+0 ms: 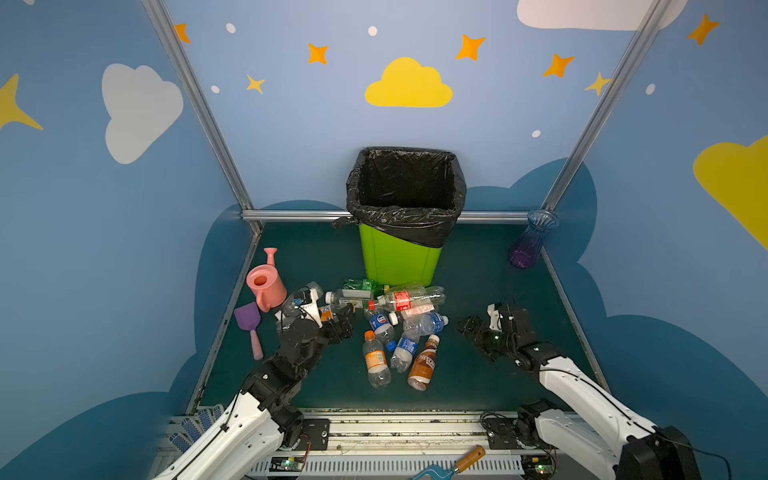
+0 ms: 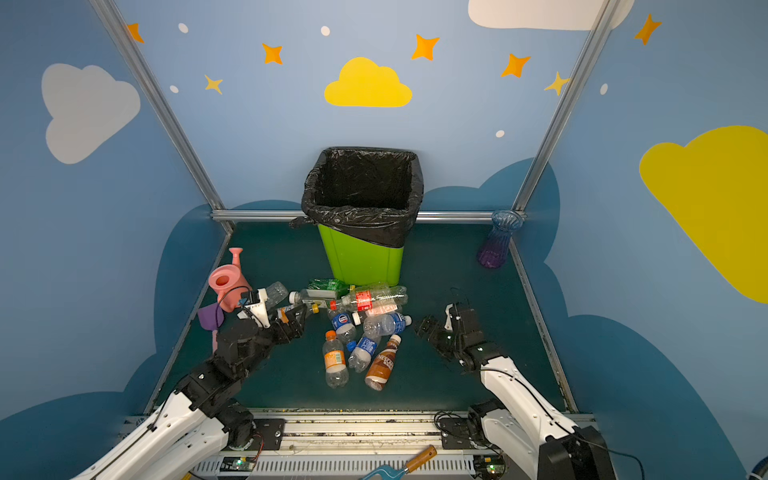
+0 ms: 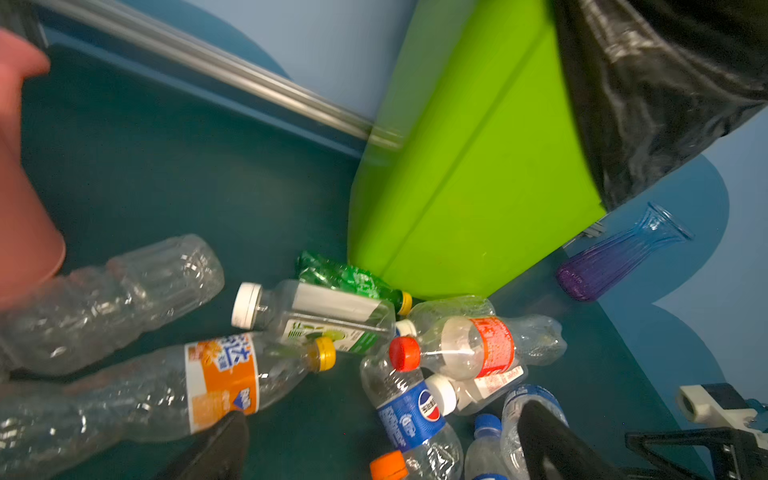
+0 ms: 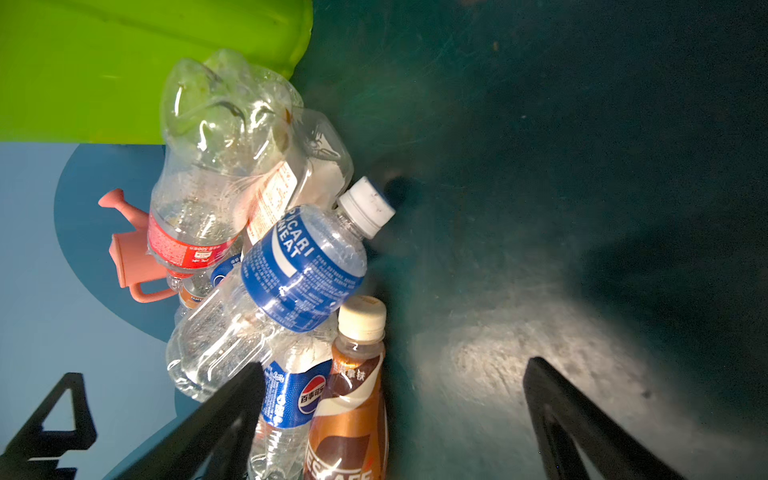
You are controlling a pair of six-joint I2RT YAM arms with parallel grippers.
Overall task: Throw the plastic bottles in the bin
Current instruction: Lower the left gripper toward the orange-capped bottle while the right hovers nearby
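Twelve or so plastic bottles (image 1: pixel 395 332) lie heaped on the counter (image 1: pixel 478 386) just in front of the bin (image 1: pixel 399 257) (none shows inside its black liner (image 1: pixel 405 224)), with the left gripper (image 1: pixel 344 322) and right gripper (image 1: pixel 471 328) wide open and empty on either side of the heap. The tangle is the risk: jaws closing on overlapped, crushed bottles could pinch two or squirt one away. Only the left wrist view shows the yellow-capped, orange-labelled bottle (image 3: pixel 220 382) plainly; the left arm (image 1: pixel 291 365) mostly hides it in both top views.
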